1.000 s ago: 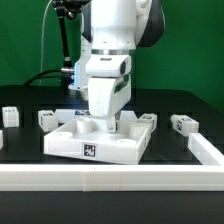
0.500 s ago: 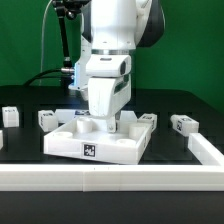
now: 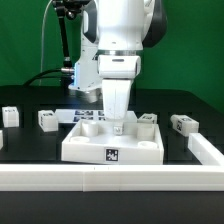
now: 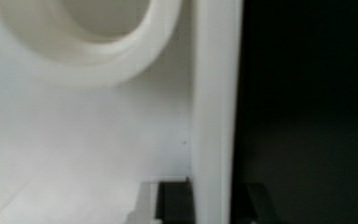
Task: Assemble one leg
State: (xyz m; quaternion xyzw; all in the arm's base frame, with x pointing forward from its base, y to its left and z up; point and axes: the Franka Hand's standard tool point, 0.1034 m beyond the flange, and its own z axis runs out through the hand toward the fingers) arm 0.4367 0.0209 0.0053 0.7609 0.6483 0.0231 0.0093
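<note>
Several legs, small white posts with tags, stand on the black table: two at the exterior view's left (image 3: 10,115) (image 3: 47,118) and one at its right (image 3: 183,124). None is held. My gripper (image 3: 118,128) points straight down over the large flat white square piece (image 3: 90,146) with a raised rim and a tag on its front face. In the wrist view the two dark fingers (image 4: 172,200) stand on either side of that piece's thin rim (image 4: 211,100), shut on it. My gripper (image 4: 211,203) hides the rim's contact point in the exterior view.
Two more small white parts (image 3: 147,117) (image 3: 88,117) show behind the square piece. A white wall (image 3: 100,180) runs along the table's front and up the exterior view's right (image 3: 207,150). A round socket (image 4: 87,25) shows in the square piece's floor.
The square piece has slid toward the exterior view's right and turned square to the front. My gripper has moved right with it, still on the rim.
</note>
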